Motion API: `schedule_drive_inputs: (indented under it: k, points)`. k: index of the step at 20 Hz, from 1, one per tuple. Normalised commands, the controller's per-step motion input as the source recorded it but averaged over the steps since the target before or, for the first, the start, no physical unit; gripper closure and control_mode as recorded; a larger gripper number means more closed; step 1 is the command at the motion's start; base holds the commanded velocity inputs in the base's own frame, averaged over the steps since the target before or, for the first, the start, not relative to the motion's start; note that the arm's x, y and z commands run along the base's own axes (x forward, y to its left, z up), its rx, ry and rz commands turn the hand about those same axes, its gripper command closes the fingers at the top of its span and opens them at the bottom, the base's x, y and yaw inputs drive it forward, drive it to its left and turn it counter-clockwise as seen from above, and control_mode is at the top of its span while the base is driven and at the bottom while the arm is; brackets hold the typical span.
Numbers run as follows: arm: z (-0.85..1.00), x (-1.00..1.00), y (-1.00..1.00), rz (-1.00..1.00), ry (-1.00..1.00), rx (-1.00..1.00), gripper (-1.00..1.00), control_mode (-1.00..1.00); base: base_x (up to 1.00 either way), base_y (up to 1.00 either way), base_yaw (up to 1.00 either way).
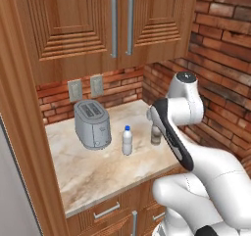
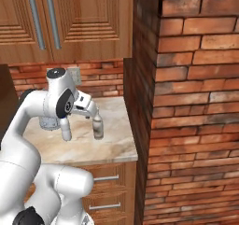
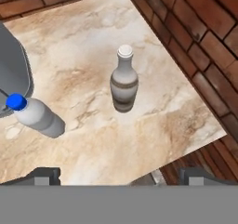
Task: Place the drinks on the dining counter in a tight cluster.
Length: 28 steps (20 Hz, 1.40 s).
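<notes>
A: What is the biggest thing here?

B: The brick wall [image 2: 196,102], which fills the right side and wraps behind the small marbled counter [image 1: 93,174]. Above the counter hang 2 wooden cabinet doors [image 1: 88,19] with long steel handles. Below its front edge are wooden drawers [image 1: 110,210] with metal pulls.

A: And the robot?

B: The white arm [image 1: 191,152] rises in front of the counter and bends over its right half. In the hand view the gripper [image 3: 118,176] hangs above the counter's front edge, with 1 dark fingertip at each lower corner, set wide apart, and nothing between them.

A: What stands on the counter?

B: A steel toaster [image 1: 92,123] stands at the back left, below 2 wall outlets [image 1: 86,88]. Just to its right stands the slim white blue-capped bottle [image 1: 127,140], upright. Further right, near the brick side wall, stands the slim grey-brown pale-capped bottle [image 3: 124,79], also upright. The 2 bottles are apart, not touching. In the hand view the grey-brown one sits near the middle, ahead of the fingertips, and the white one lies off to the left, beside the toaster's edge.
</notes>
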Motion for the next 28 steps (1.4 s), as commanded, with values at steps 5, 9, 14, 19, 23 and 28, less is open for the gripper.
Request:
schedule_drive_inputs:
  k: [5,9,14,19,23,28]
  points:
    - [-0.11,0.20,0.00,-0.01,-0.03,0.00,-1.00,-1.00,0.00,0.00,0.00]
    - [0.00,0.34,0.00,0.00,0.00,0.00,-1.00,-1.00,0.00,0.00,0.00]
    - [-0.04,0.36,-0.12,-0.03,0.00,0.00,-1.00,-1.00,0.00,0.00,0.00]
    - [-0.07,0.32,-0.08,-0.03,0.00,0.00,-1.00,-1.00,0.00,0.00,0.00]
    - [-0.19,0.36,-0.01,-0.02,0.00,0.00,-1.00,-1.00,0.00,0.00,0.00]
    - [-0.28,0.29,0.00,0.00,0.00,0.00,-1.00,-1.00,0.00,0.00,0.00]
